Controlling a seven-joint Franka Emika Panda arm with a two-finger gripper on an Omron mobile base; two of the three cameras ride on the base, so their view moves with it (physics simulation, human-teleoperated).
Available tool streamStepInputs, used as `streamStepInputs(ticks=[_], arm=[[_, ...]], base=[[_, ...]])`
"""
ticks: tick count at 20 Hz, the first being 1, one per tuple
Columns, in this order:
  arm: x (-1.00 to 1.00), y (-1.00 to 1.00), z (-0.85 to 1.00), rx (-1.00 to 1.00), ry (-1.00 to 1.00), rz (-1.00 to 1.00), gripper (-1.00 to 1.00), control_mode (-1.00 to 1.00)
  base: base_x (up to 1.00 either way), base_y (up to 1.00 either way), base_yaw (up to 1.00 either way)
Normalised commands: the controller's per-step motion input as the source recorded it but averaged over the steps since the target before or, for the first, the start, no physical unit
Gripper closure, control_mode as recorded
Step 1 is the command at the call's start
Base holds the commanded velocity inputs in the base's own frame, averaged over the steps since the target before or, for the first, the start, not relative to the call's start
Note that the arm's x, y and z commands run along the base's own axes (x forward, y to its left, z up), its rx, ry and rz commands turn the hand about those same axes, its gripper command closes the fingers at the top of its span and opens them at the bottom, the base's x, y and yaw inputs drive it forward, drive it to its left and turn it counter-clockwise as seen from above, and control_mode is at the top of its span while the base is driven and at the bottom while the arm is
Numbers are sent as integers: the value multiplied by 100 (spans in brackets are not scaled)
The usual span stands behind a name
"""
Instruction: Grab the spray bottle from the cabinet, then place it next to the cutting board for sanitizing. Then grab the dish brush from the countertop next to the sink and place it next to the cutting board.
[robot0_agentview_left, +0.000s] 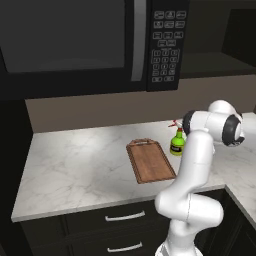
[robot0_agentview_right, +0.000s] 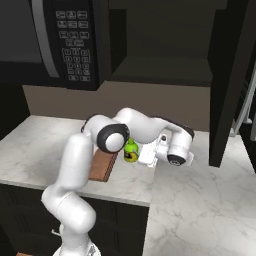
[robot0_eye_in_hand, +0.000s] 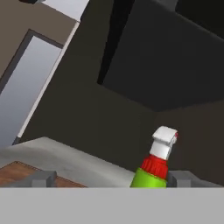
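Observation:
The lime-green spray bottle (robot0_agentview_left: 177, 143) stands upright on the white marble countertop (robot0_agentview_left: 75, 165), just off the far right corner of the brown cutting board (robot0_agentview_left: 150, 161). In the hand view the bottle (robot0_eye_in_hand: 154, 170) rises between my two fingertips (robot0_eye_in_hand: 41, 178), close to the right one. My gripper (robot0_eye_in_hand: 111, 178) is open, its jaws spread wider than the bottle. From the right base view the gripper (robot0_agentview_right: 142, 156) sits low beside the bottle (robot0_agentview_right: 131, 151). The near-black upper cabinet (robot0_agentview_right: 160, 50) is open above. The sink and the dish brush are out of view.
A black microwave (robot0_agentview_left: 75, 40) with a keypad hangs over the counter's left part. The open cabinet door (robot0_agentview_right: 232, 75) juts out on the right. Dark drawers with silver handles (robot0_agentview_left: 125, 216) run under the counter. The countertop turns a corner to the right (robot0_agentview_right: 200, 200).

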Motion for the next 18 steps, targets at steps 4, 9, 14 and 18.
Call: streamStepInputs(ticks=[4,9,14,18], arm=[[-72,0,57,0,-24,-13,-100,-100],[-68,23,56,-1,-12,-15,-100,-100],[-82,37,66,-2,-10,-21,-100,-100],[-75,28,62,0,-5,-25,-100,-100]], base=[[0,0,0],[0,0,0],[0,0,0],[0,0,0]])
